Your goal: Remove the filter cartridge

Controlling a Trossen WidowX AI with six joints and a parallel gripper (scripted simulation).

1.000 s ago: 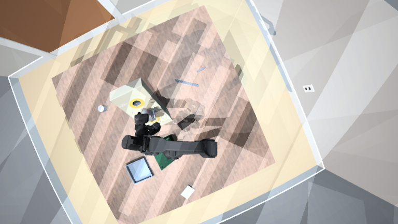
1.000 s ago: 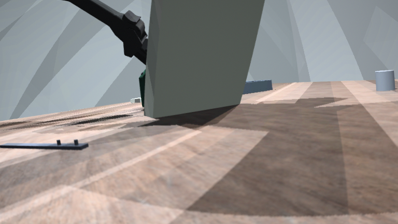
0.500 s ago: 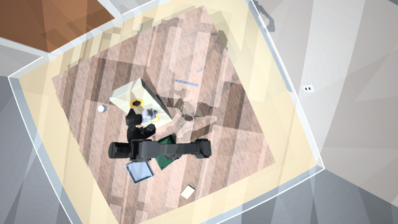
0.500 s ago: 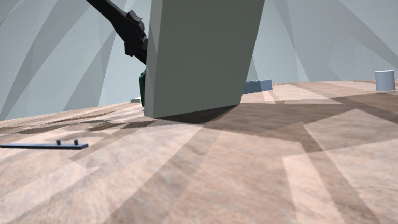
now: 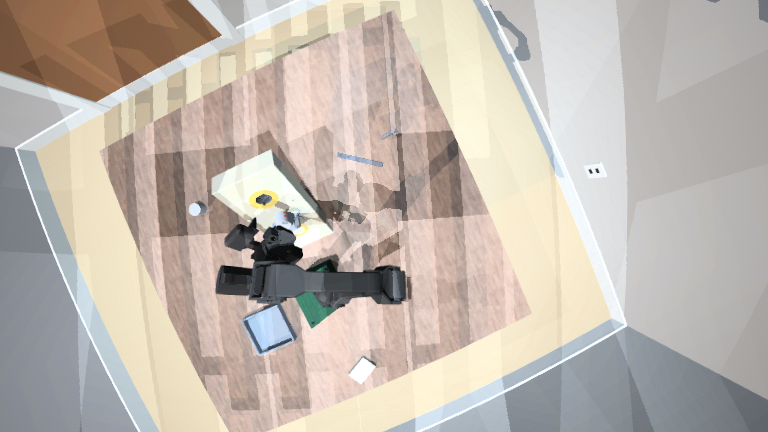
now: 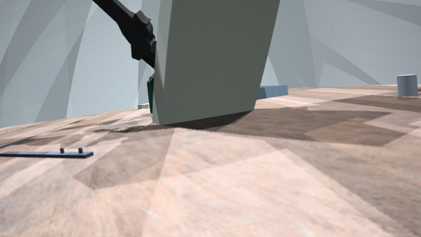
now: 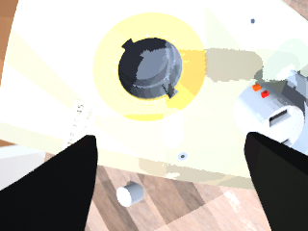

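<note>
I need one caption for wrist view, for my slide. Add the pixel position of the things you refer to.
Open gripper [image 5: 249,235] [image 7: 173,144] before the service panel [image 5: 235,192] [image 6: 214,51] [image 7: 53,53], slotted cartridge [image 5: 284,219] [image 7: 269,113] outside its yellow-ringed socket [image 5: 263,199] [image 7: 150,68].

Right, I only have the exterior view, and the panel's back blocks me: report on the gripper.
Observer: The gripper is open, with nothing between its fingers.

Operator: Then tell me what's in the panel's round opening.

Observer: No cartridge: in the wrist view, the opening is a dark, notched recess inside a yellow ring.

Operator: Locate the cartridge.

Observer: The slotted cylinder, which I take for it, is over the panel's face, to the right of that opening in the wrist view. I can't tell what supports it.
</note>
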